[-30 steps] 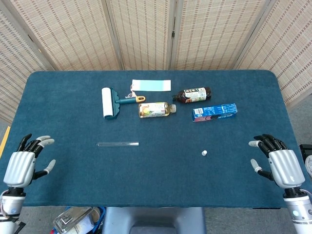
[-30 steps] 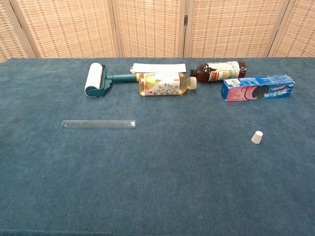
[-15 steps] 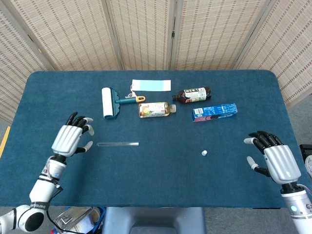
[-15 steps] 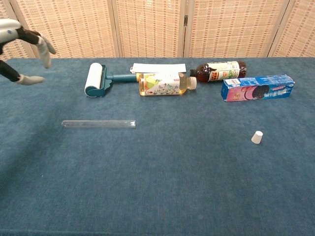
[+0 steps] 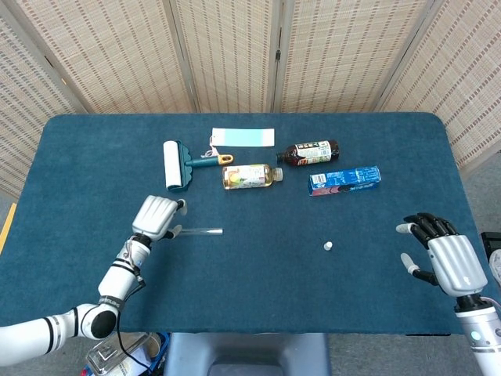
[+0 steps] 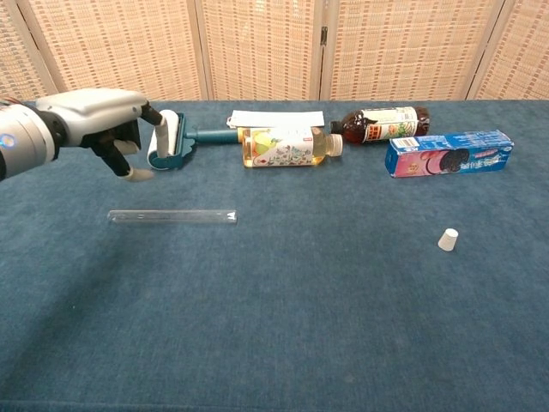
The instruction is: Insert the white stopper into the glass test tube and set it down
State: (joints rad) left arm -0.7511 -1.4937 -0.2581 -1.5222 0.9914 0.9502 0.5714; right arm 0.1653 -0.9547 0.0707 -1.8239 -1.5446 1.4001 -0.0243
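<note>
The glass test tube [image 5: 197, 231] [image 6: 171, 216] lies flat on the blue table, left of the middle. My left hand [image 5: 156, 217] [image 6: 111, 124] hovers over the tube's left end with its fingers apart and bent downward, holding nothing and clear of the glass in the chest view. The small white stopper [image 5: 329, 246] [image 6: 447, 239] stands alone on the cloth to the right. Near the table's right front edge, my right hand [image 5: 442, 254] is open and empty, well right of the stopper; the chest view does not show it.
Along the back lie a lint roller [image 5: 174, 165] [image 6: 165, 138], a pale card [image 5: 243, 136], a bottle of yellow liquid [image 5: 250, 175] [image 6: 287, 146], a dark bottle [image 5: 309, 152] [image 6: 382, 124] and a blue box [image 5: 344, 180] [image 6: 449, 153]. Woven screens stand behind the table.
My left hand has swept from the table's left front edge inward and now hangs over the tube's left end. The right hand has shifted only slightly. Tube and stopper have not moved.
</note>
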